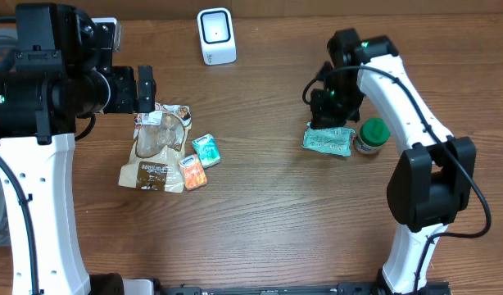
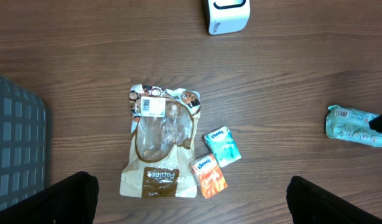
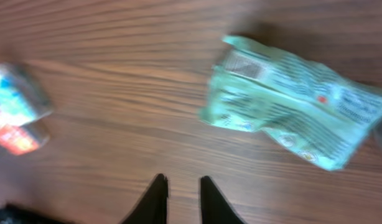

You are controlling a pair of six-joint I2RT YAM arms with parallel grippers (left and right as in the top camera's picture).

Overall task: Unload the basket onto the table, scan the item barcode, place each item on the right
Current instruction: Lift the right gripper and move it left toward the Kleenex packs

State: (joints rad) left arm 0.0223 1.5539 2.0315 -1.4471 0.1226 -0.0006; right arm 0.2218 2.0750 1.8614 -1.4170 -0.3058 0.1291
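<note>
The white barcode scanner (image 1: 216, 35) stands at the back of the table. A crumpled teal packet (image 1: 328, 139) lies flat at the right, a barcode label showing at its corner (image 3: 244, 63). My right gripper (image 1: 323, 119) hovers just over its far-left edge. In the right wrist view the right gripper (image 3: 180, 179) is open by a narrow gap, over bare wood with nothing between the fingers. My left gripper (image 1: 145, 90) hangs wide open and empty above a brown-and-clear bag (image 2: 160, 149), which has a white label near its top.
A teal tissue pack (image 2: 222, 146) and an orange one (image 2: 209, 176) lie beside the brown bag. A green-lidded jar (image 1: 371, 135) stands touching the teal packet's right end. A grey basket (image 2: 17, 143) sits at the far left edge.
</note>
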